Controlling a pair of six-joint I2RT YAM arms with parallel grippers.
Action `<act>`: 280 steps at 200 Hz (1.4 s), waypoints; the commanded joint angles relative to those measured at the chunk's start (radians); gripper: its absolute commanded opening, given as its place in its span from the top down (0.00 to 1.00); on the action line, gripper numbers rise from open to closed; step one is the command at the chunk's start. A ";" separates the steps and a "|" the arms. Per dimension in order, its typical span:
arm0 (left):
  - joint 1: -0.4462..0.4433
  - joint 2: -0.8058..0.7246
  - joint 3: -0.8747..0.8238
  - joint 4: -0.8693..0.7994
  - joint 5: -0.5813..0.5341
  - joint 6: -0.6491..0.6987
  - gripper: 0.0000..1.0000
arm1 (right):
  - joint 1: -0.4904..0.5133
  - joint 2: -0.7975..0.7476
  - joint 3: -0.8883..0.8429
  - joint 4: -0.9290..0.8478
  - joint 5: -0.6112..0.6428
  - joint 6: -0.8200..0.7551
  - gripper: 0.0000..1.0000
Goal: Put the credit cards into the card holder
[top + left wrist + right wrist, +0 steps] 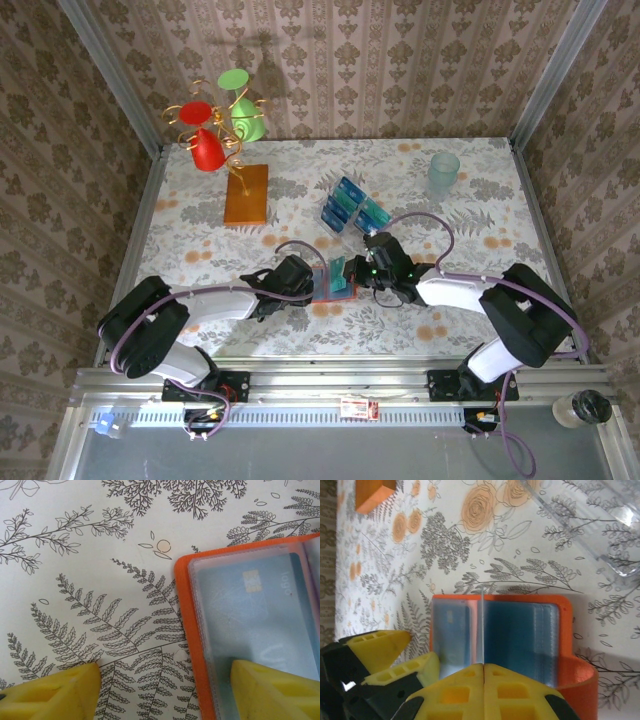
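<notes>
**Putting a card into the open card holder**

The right gripper [484,667] has its jaws shut tight on one thin card [484,625]. It holds the card on its edge right over the open orange card holder [565,607], which lies flat on the table [200,250] between the two arms. The left gripper [165,692] has its jaws wide apart and holds nothing. One of its fingers [275,690] is on or just over a clear pocket [240,630] of the holder, and the other is over the bare table beside it. A chip card [255,580] shows inside that pocket. To do this step well, the thin card's bottom edge should probably meet the mouth of a pocket and go in slowly and straight. The left gripper could press the holder down so it cannot slide. If the card tilts, it may catch on the plastic. The other cards [347,207] stand in a clear plastic rack farther back.
</notes>
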 commanded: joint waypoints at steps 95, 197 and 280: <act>-0.006 0.020 0.022 -0.065 -0.018 -0.014 0.30 | 0.053 0.058 -0.039 0.210 0.104 0.059 1.00; -0.006 0.021 0.024 -0.062 -0.018 -0.013 0.30 | 0.064 0.106 -0.081 0.299 0.113 0.084 1.00; -0.007 0.027 0.032 -0.061 -0.015 -0.012 0.30 | 0.064 0.093 -0.094 0.264 0.121 0.073 1.00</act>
